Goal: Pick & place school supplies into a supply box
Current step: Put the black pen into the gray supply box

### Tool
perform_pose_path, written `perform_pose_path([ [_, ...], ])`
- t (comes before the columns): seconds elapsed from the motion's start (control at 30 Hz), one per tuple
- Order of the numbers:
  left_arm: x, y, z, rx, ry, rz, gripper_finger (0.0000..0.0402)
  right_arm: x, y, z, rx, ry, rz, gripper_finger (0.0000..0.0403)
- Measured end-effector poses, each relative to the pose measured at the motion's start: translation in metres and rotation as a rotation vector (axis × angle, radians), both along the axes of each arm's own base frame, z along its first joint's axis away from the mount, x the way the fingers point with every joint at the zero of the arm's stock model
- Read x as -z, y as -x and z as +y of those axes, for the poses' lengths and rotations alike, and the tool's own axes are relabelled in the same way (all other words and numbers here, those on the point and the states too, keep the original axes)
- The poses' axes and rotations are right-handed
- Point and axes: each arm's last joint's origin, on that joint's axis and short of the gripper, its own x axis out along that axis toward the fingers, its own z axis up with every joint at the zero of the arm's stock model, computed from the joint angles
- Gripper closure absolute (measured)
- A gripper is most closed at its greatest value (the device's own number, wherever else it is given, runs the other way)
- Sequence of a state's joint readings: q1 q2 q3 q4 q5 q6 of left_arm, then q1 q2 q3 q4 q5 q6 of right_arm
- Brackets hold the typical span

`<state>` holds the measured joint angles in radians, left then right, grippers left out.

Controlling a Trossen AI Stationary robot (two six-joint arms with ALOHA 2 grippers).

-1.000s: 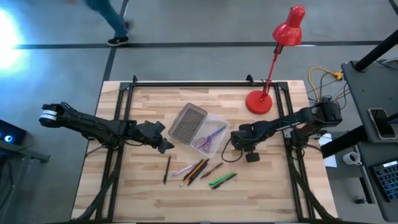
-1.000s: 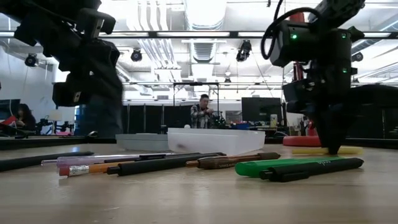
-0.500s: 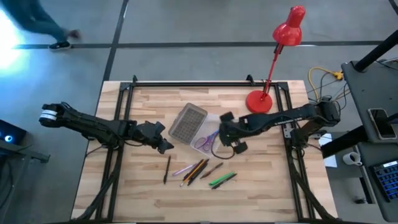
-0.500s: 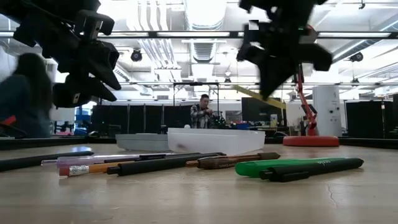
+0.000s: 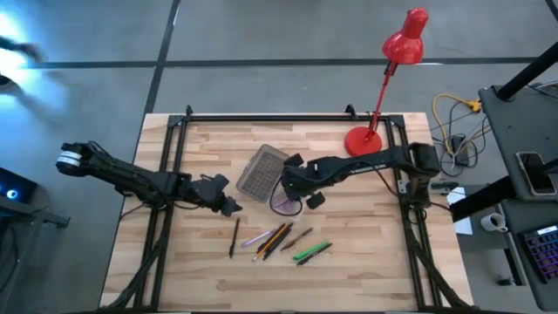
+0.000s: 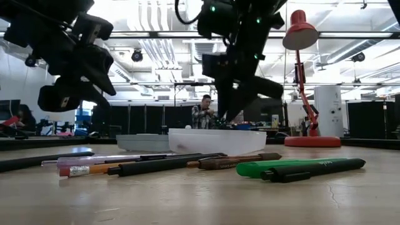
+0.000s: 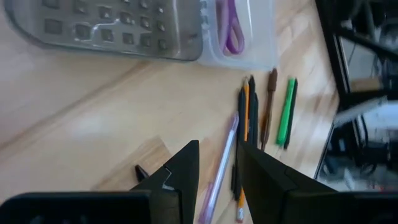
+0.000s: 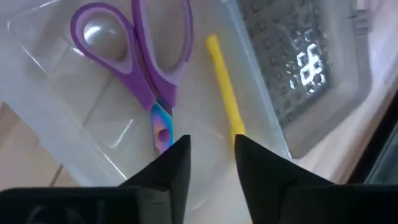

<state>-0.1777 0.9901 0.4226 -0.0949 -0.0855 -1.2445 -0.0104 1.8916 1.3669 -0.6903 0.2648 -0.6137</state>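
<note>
The supply box lies open at mid-table: grey grid lid (image 5: 263, 172) flat, translucent tray (image 5: 301, 196) beside it. Purple scissors (image 8: 143, 68) and a yellow pencil (image 8: 222, 87) lie in the tray. My right gripper (image 5: 292, 180) (image 8: 211, 152) hovers open over the tray, pointing down. Nearer the table's front, flat on the wood, lie a black pen (image 5: 234, 237), a purple one (image 5: 257, 237), orange and black ones (image 5: 277, 237), a brown one (image 5: 301, 237) and a green-and-black pair (image 5: 312, 253). My left gripper (image 5: 228, 205) (image 7: 217, 158) waits open, left of the box. My right gripper stands open above the tray, coming from above. The yellow pencil's near end (image 8: 236, 127) lies in the tray right beside one fingertip (image 8: 244, 146), and I cannot tell whether they touch.
A red desk lamp stands on its round base (image 5: 364, 141) at the far right of the table, its stem leaning over the far edge. Black frame rails (image 5: 288, 118) run along the table's far and side edges. Bare wood lies near the front edge.
My right gripper has lifted the yellow pencil off the table at the box's right and carried it up and toward the table's left, until it stands over the tray. The pencil now lies in the tray beside the scissors.
</note>
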Motion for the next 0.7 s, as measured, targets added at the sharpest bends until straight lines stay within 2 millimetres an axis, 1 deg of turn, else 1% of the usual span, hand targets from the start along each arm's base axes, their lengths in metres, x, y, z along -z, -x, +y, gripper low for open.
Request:
perform_pose_path([
  [0.1, 0.002, 0.002, -0.003, -0.048, 0.027, 0.027, 0.0307, -0.009, 0.002, 0.001, 0.02, -0.01, -0.027, 0.0257],
  [0.2, 0.005, 0.009, -0.008, -0.114, 0.011, 0.112, 0.0307, -0.024, 0.008, 0.002, 0.12, -0.051, -0.087, 0.0232],
  [0.3, -0.001, 0.013, -0.018, -0.142, -0.011, 0.197, 0.0307, -0.032, 0.016, 0.005, 0.224, -0.093, -0.107, 0.021],
  [0.4, -0.011, 0.014, -0.032, -0.154, -0.051, 0.258, 0.0307, -0.036, 0.021, 0.014, 0.26, -0.119, -0.126, 0.019],
  [0.53, -0.023, 0.003, -0.051, -0.178, -0.092, 0.291, 0.0298, -0.043, 0.026, 0.027, 0.259, -0.142, -0.155, 0.0168],
  [0.7, -0.02, -0.025, -0.074, -0.157, -0.099, 0.394, 0.0272, -0.048, 0.037, 0.04, 0.319, -0.161, -0.136, 0.0145],
])
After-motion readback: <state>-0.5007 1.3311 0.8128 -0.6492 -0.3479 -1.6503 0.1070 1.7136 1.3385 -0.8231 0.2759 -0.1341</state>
